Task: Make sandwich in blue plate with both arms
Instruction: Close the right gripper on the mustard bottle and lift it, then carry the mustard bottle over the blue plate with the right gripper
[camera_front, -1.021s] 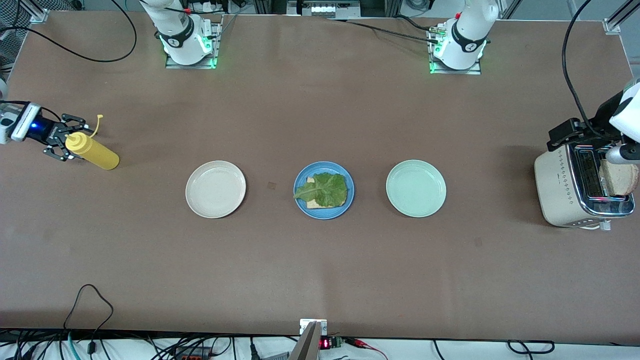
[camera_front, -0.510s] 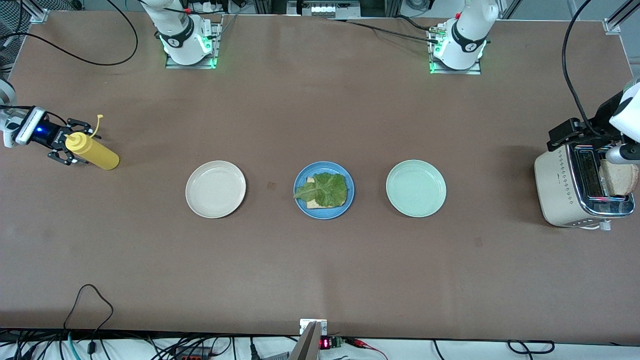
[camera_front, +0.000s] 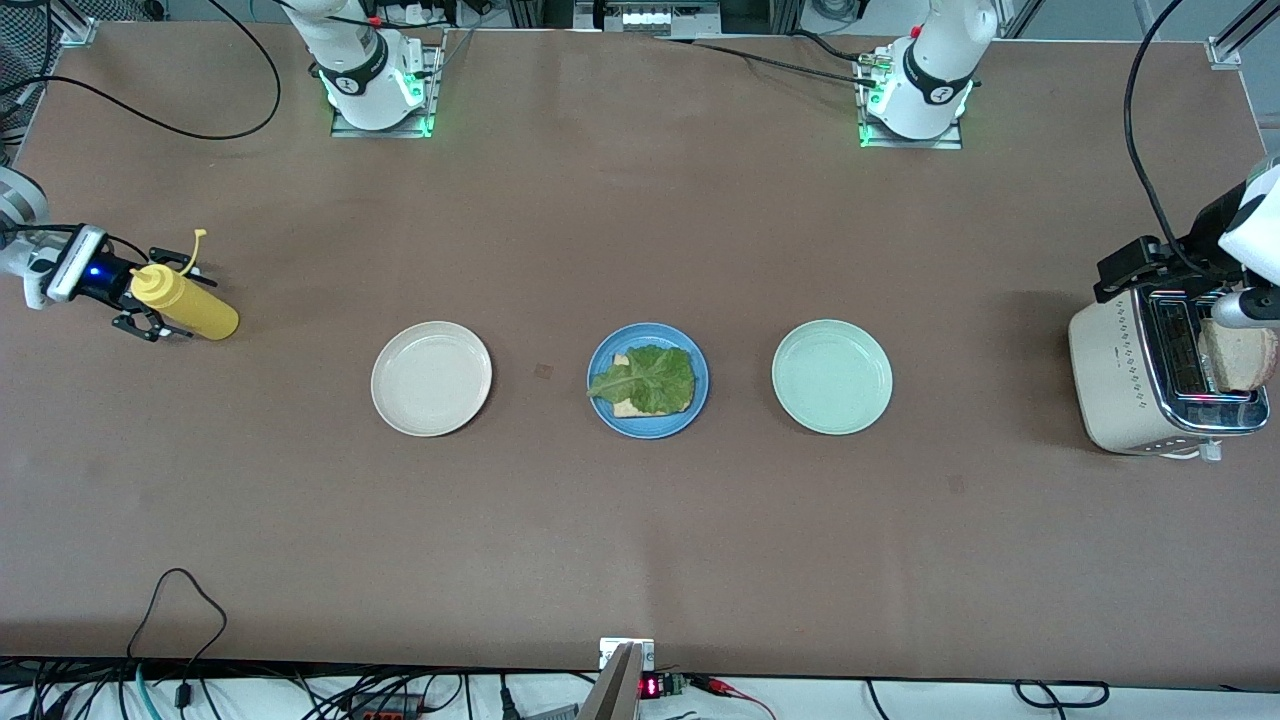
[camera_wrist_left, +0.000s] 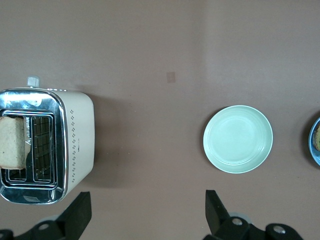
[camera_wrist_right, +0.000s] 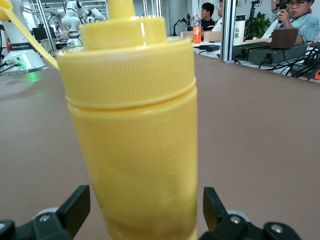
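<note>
Three plates sit in a row nearest my camera: a cream plate (camera_front: 431, 378) toward the right arm's end, the blue plate (camera_front: 648, 380) in the middle, a mint plate (camera_front: 832, 376) toward the left arm's end. The blue plate holds one bread slice (camera_front: 628, 407) under a lettuce leaf (camera_front: 645, 379) (no top slice yet, so I judge the sandwich half built). A little farther off, the toaster (camera_front: 1140, 375) holds a bread slice (camera_front: 1238, 356); my left gripper (camera_wrist_left: 145, 212) hangs above it, fingers spread, empty. The right gripper (camera_wrist_right: 145, 207) has its spread fingers either side of the yellow sauce bottle (camera_front: 185, 302), not pinching. Next, I'd close on the bottle, then lift.
</note>
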